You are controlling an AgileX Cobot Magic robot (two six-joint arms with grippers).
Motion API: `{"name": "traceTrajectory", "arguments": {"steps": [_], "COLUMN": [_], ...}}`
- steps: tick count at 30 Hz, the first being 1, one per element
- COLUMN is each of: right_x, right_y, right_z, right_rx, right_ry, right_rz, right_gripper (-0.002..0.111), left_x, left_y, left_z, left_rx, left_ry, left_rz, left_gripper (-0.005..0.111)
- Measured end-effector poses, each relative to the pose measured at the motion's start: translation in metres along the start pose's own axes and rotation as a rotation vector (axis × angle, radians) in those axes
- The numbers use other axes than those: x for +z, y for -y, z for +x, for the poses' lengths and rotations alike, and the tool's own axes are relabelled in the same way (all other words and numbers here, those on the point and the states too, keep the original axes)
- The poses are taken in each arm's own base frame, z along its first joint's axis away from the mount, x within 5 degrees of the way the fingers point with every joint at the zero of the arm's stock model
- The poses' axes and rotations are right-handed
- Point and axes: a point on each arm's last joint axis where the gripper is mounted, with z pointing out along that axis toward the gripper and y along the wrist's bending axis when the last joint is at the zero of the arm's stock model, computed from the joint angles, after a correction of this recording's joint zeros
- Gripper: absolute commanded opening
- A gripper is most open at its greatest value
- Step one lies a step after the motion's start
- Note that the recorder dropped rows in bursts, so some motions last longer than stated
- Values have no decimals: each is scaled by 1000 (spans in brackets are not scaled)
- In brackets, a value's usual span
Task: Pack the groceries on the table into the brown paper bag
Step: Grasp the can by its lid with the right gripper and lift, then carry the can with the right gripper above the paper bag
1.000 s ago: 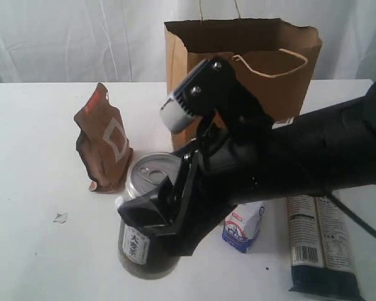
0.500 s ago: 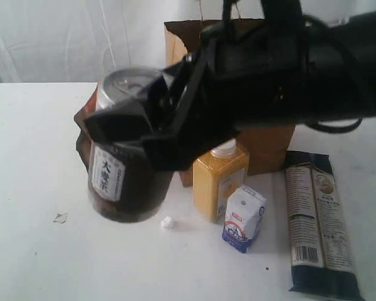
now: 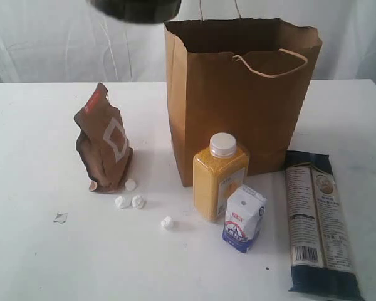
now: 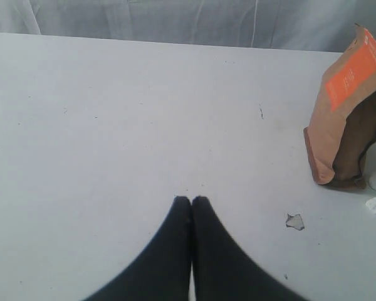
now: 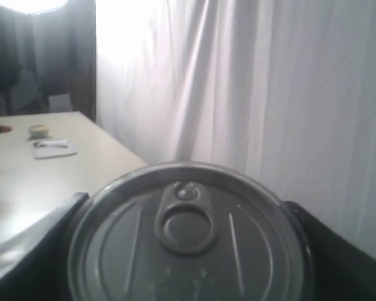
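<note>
My right gripper (image 5: 187, 276) clamps the dark pull-tab metal can (image 3: 135, 7), held high near the tall brown paper bag (image 3: 238, 106) toward the white table's (image 3: 37, 263) far edge. The left gripper (image 4: 191, 200) is pinched shut, empty. Brown foil pouch (image 3: 103, 141), yellow white-capped bottle (image 3: 220, 179), white-blue carton (image 3: 243, 218) and dark noodle packet (image 3: 316, 219) sit unpacked.

Exterior view overlooks the worktop (image 3: 37, 263); low left wrist view shares the brown foil pouch (image 3: 104, 141); right wrist view hugs the dark pull-tab can (image 5: 188, 232).

Staged test room, probably a lab: plain white curtain (image 3: 44, 37) spans the frame's top, bare white tabletop (image 3: 31, 263) below.
</note>
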Motion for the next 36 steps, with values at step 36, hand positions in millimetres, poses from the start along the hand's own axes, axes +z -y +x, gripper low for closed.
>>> {"name": "traceTrajectory", "arguments": {"steps": [36], "right_x": [13], "right_y": [188], "right_z": [58], "right_rx": [-169], "right_ry": [-276], "right_rz": [540], "right_gripper": [0], "left_x": [0], "left_y": [0], "left_z": [0], "left_rx": [0], "left_ry": [-4], "left_rz": [-1], "left_gripper": [0]}}
